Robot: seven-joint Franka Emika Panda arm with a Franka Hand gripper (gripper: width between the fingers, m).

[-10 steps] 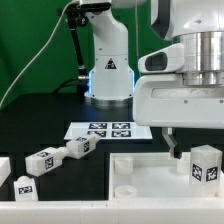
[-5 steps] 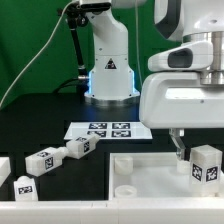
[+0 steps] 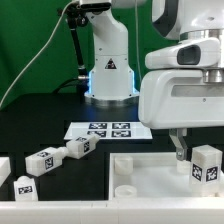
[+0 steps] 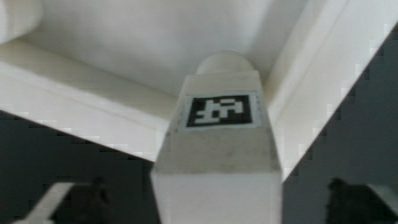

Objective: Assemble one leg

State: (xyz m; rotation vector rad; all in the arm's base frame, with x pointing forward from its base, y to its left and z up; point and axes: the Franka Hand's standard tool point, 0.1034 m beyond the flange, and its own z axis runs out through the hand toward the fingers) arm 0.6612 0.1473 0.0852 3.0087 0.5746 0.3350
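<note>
The leg is a chunky white plastic post, square in section, with smooth matte faces and a black-and-white square tag on the side facing the camera. It stands upright at the exterior view's right, on the wide flat white panel, which has a raised rim and a round hole near its corner. In the wrist view the same leg fills the middle, tapering away from the lens, its tag pattern blurred but clearly a blocky black figure on white.

Three more white posts with similar tags lie loose on the black desk at the exterior view's left, well apart from the panel. The marker board, thin and flat, lies on the desk in front of the arm's base, carrying several square tags. The base shows a small triangular warning label and a blue glowing ring; no writing is readable.

The arm reaches down over the panel, its bulky white wrist housing hanging just above the leg. The jaws point downward, and one dark finger shows just beside the leg. In the wrist view both dark fingertips stand apart on either side of the leg, spread and not touching it.
</note>
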